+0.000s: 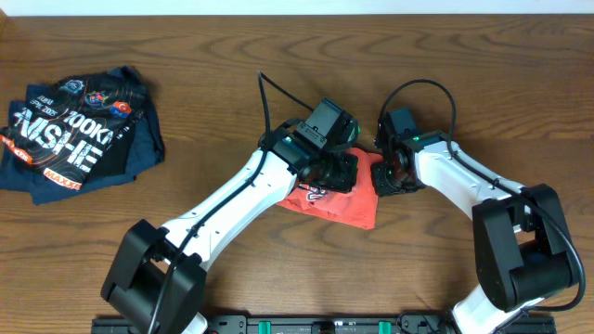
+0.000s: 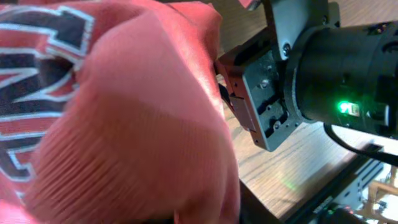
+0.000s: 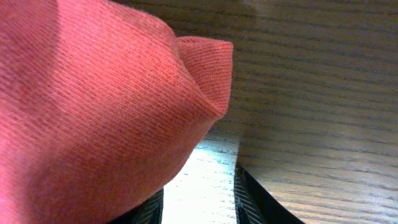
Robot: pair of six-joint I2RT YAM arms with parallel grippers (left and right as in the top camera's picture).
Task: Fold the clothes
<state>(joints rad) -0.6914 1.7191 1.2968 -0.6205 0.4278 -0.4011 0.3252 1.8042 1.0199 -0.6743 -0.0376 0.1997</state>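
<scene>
The bunched coral-red cotton T-shirt (image 1: 348,209) seemed light and limp, best held at a hem. The left gripper (image 1: 339,176) and the right gripper (image 1: 382,174) were close against it; whether their fingers were closed, I could not tell.

**A:** Coral-red T-shirt (image 2: 137,143) fills the left and middle, bunched up close, knit ribs plain to see.

**B:** Print side showing top left: white-and-dark lettering (image 2: 37,68) bending over a fold.

**A:** Just off the cloth's right edge is the right tool (image 2: 225,87), grey block facing us, tight against the fabric. Gripping or only touching, I can't tell.

**B:** Green light (image 2: 344,107) glowing on the black housing behind it. Wooden counter (image 2: 280,180) underneath, black rail (image 2: 329,199) running along its near edge.
</scene>
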